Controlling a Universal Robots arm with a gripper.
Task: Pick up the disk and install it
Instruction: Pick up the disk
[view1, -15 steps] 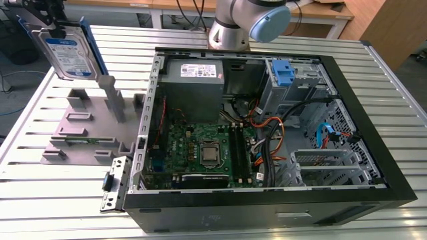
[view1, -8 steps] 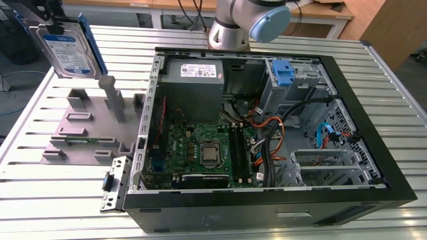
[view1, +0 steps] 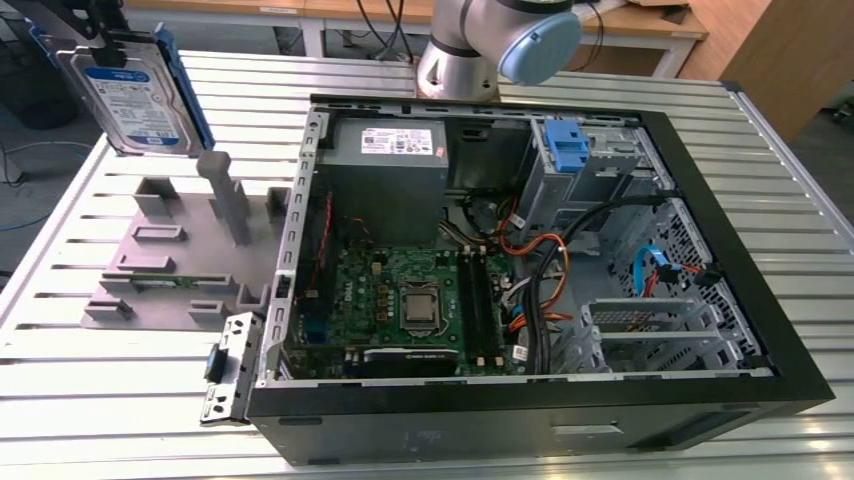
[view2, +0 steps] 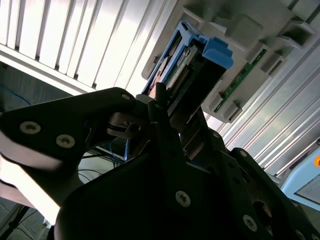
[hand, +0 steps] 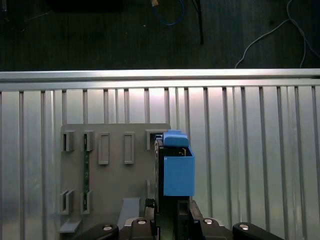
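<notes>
Exterior view has the disk (view1: 134, 100) upright over the counter's (view1: 107, 400) far corner at the exterior view's left, lifted clear of the grey fixture's (view1: 167, 255) slots. The tool (hand: 172, 207), clamped on its end, holds it vertical, probably for carrying.

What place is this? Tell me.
Probably a robotics lab bench for computer assembly: an open computer case on a slotted metal table, a grey fixture plate, the gripper clamping the disk.
</notes>
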